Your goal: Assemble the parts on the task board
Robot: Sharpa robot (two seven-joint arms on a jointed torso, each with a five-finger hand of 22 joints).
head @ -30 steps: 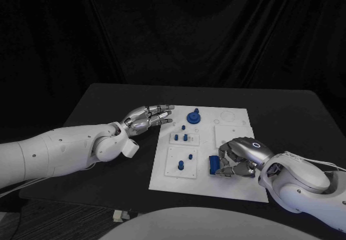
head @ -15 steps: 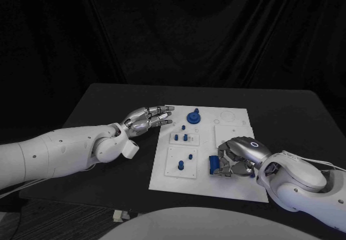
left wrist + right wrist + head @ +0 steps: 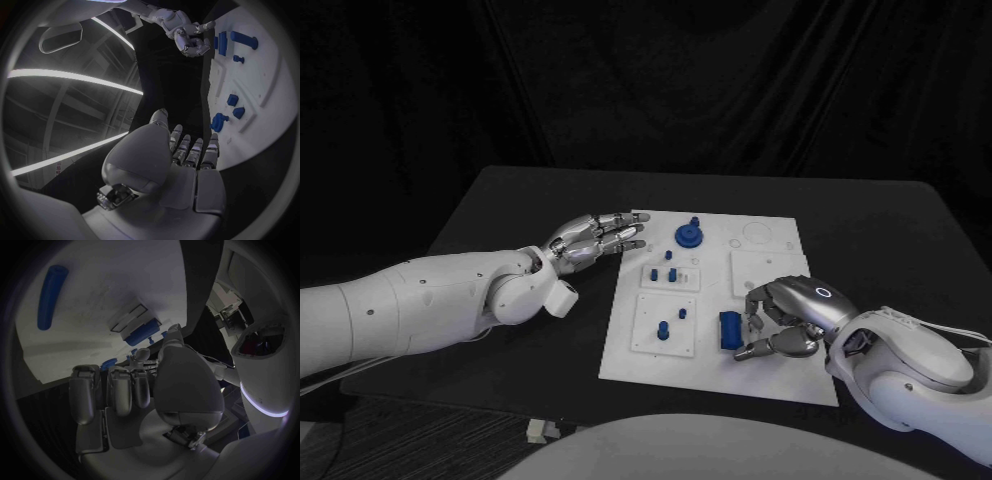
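The white task board (image 3: 661,365) lies in the middle of the black table. A blue cylinder part (image 3: 728,328) lies flat on its near half, also seen as the blue cylinder (image 3: 51,296). My right hand (image 3: 783,320) rests on the board just right of that part, apart from it, fingers curled in and holding nothing. My left hand (image 3: 596,238) hovers at the board's far left edge with fingers stretched out and empty. A blue knob (image 3: 687,235) stands at the board's far end, and small blue pieces (image 3: 668,272) stand in a plate behind the cylinder.
More small blue pieces (image 3: 672,322) sit in a square plate left of the cylinder. A round recess (image 3: 756,235) marks the board's far right corner. Bare black table (image 3: 877,230) flanks the board on both sides.
My right hand has barely moved and is still beside the blue cylinder; the part stays flat on the board. The left hand has not moved.
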